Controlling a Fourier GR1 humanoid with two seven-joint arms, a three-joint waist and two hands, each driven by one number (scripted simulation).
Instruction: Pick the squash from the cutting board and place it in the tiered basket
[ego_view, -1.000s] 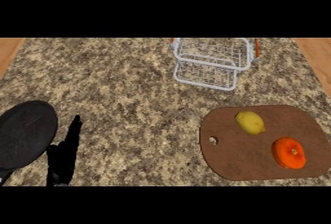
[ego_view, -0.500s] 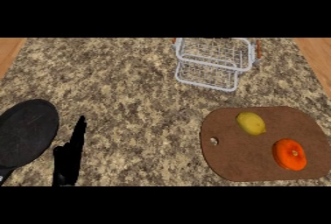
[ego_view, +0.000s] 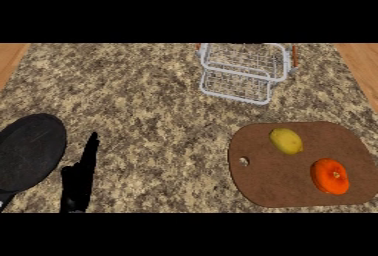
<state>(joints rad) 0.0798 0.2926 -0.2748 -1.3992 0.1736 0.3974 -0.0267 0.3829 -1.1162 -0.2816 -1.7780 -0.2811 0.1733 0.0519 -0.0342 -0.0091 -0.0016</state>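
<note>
Not started yet: squash (ego_view: 286, 140) untouched on the cutting board (ego_view: 295, 185), tiered basket (ego_view: 244, 70) empty beyond it, left hand (ego_view: 80, 177) far left, fingers straight, holding nothing.

A speckled granite counter (ego_view: 148, 100) fills the view, with wooden strips (ego_view: 11, 57) at both upper corners.

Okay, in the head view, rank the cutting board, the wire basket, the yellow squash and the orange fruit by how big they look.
1. Cutting board, largest.
2. Tiered basket, which sits farther from the camera.
3. Orange fruit.
4. Squash, smallest.
</note>
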